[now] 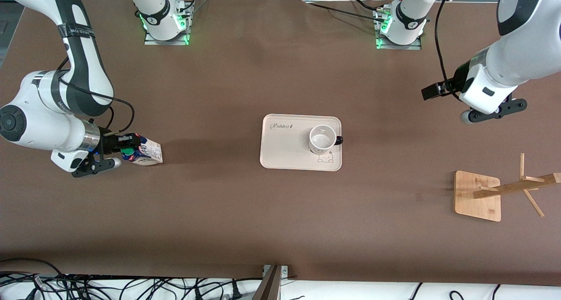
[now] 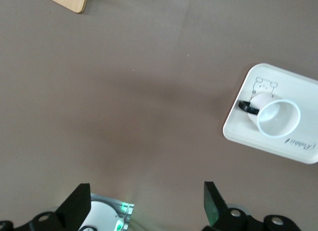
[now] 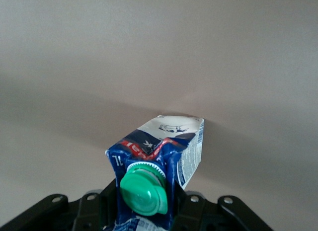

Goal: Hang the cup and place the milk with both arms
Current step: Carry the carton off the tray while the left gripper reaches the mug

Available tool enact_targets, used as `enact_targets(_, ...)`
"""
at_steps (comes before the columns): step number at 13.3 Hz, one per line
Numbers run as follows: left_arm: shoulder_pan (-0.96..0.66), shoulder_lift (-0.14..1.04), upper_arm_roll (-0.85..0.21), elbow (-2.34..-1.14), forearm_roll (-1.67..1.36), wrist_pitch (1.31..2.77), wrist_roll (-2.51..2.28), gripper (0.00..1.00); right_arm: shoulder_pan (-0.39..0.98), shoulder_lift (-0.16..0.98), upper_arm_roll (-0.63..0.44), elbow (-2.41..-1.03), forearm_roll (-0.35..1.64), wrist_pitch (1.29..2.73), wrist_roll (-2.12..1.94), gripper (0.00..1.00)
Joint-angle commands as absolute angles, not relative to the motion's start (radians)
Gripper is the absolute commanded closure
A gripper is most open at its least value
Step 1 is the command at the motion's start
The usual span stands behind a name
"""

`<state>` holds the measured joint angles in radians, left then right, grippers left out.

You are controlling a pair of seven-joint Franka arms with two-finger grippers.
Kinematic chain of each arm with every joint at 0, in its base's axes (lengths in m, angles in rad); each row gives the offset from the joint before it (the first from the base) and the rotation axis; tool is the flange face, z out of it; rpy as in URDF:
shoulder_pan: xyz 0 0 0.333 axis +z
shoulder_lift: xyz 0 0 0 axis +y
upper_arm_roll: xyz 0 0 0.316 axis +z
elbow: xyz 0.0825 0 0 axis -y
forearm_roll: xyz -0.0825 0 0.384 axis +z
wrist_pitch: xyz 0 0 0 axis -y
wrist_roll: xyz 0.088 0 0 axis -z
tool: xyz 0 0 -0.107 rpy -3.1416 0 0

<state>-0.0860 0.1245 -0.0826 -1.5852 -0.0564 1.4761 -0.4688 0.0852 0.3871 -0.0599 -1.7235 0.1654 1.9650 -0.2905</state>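
Brown matting covered the whole table (image 1: 245, 72), and both Franka arms had their bases along its upper edge in the front view. The right gripper (image 1: 125, 150) held the small blue-and-white gable-top milk carton with a round green cap (image 1: 147, 153), low at the right arm's end of the table; the right wrist view showed the milk carton (image 3: 164, 151) gripped at its top around the cap, its body running away from the fingers, though whether its base touched the matting or hung just above it could not be told. Well apart from that gripper, toward the middle of the table, sat the cream rectangular plastic tray with rounded corners (image 1: 280, 155), and on it stood the small white mug with a black loop handle (image 1: 323, 138), upright, mouth up, handle pointing toward the left arm's end. The left gripper (image 1: 493, 111) waited with its fingers (image 2: 213, 203) spread wide and empty, over bare matting, with the mug (image 2: 276, 116) and tray (image 2: 238, 129) off to one side of it and nothing between its fingers. Near the left gripper, closer to the front camera, was the bamboo mug rack with a square base and slanted pegs (image 1: 477, 194). The step in hand looked to be the carrying of the milk; neither thing was yet delivered. The next move probably called for bringing the carton to its spot and setting it upright, while the left gripper would need to come down on the mug, line up across the rim or handle, and keep the loop free for a peg.
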Motion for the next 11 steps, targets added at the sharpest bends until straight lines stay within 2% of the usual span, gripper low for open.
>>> enact_targets(1,-0.089,0.169,-0.087,-1.557,-0.113,1.543,-0.550,0.00,0.086,0.359,-0.063,-1.761,0.189,1.990,-0.296,0.58)
enact_targets(6,-0.204,0.375,-0.097,-1.468,-0.143,1.794,-1.044,0.00,0.061,0.382,-0.063,-1.761,0.190,2.010,-0.290,0.44)
enact_targets(7,-0.218,0.426,-0.098,-1.436,-0.141,1.827,-1.151,0.00,0.058,0.382,-0.063,-1.756,0.190,2.010,-0.288,0.27)
enact_targets(9,-0.274,0.501,-0.092,-1.407,-0.114,1.864,-1.355,0.00,0.057,0.380,-0.061,-1.740,0.190,2.006,-0.285,0.07)
enact_targets(10,-0.303,0.523,-0.087,-1.407,-0.085,1.877,-1.461,0.00,0.058,0.380,-0.061,-1.724,0.190,1.999,-0.273,0.00)
enact_targets(11,-0.323,0.537,-0.089,-1.407,-0.065,1.881,-1.574,0.00,0.058,0.379,-0.061,-1.714,0.189,1.997,-0.272,0.00)
